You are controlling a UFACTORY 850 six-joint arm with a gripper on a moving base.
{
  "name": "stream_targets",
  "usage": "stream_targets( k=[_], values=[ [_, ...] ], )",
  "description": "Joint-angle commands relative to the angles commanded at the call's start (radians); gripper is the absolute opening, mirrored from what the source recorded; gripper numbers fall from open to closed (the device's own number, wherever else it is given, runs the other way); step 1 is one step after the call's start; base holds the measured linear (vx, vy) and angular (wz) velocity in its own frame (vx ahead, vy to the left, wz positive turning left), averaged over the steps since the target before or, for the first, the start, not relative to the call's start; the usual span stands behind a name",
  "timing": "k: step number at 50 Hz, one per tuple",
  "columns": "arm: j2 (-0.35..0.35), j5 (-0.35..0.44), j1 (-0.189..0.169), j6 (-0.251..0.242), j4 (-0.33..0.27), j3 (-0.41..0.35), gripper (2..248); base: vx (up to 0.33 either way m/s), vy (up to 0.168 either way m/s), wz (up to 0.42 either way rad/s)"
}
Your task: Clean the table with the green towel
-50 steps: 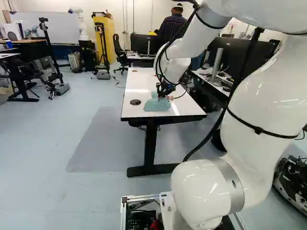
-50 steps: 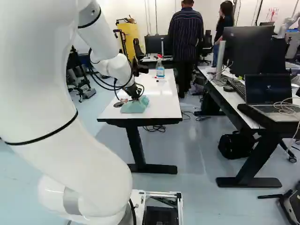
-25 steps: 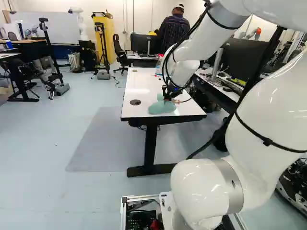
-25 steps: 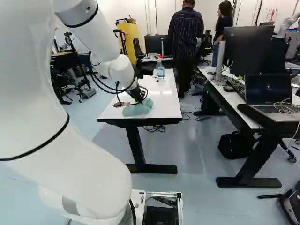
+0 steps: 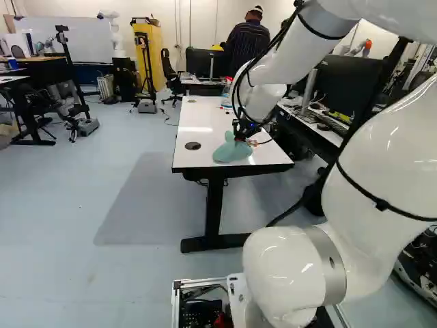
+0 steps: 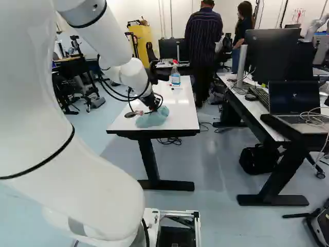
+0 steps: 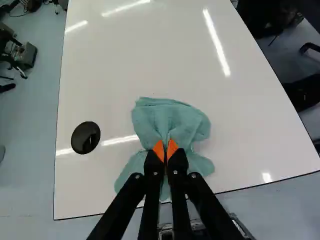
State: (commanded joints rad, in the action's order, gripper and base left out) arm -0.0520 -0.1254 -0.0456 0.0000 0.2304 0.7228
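I have the green towel (image 7: 169, 117) at the near end of the white table (image 5: 212, 113), around the middle of the left base view. It is soft, matte cloth, bunched into creased lobes, and my gripper (image 5: 240, 133) is clamped on a fold of it, orange pads (image 7: 158, 150) drawn close together. My arm (image 5: 375, 157) fills the right of that view, bending over at upper right, its glossy white forearm slanting down leftward. A round black disc (image 7: 85, 137) sits in the smooth, glossy tabletop beside the towel; a clear spray bottle (image 6: 175, 78) stands farther back, upper middle of the right base view.
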Motion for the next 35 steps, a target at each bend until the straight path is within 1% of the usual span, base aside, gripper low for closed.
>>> stream_targets(
  k=[14, 35],
  values=[
    [0.069, 0.000, 0.003, 0.000, 0.000, 0.070, 28, 0.000, 0.000, 0.000],
    [0.174, 0.000, 0.023, 0.000, 0.000, 0.181, 28, 0.000, 0.000, 0.000]
  ],
)
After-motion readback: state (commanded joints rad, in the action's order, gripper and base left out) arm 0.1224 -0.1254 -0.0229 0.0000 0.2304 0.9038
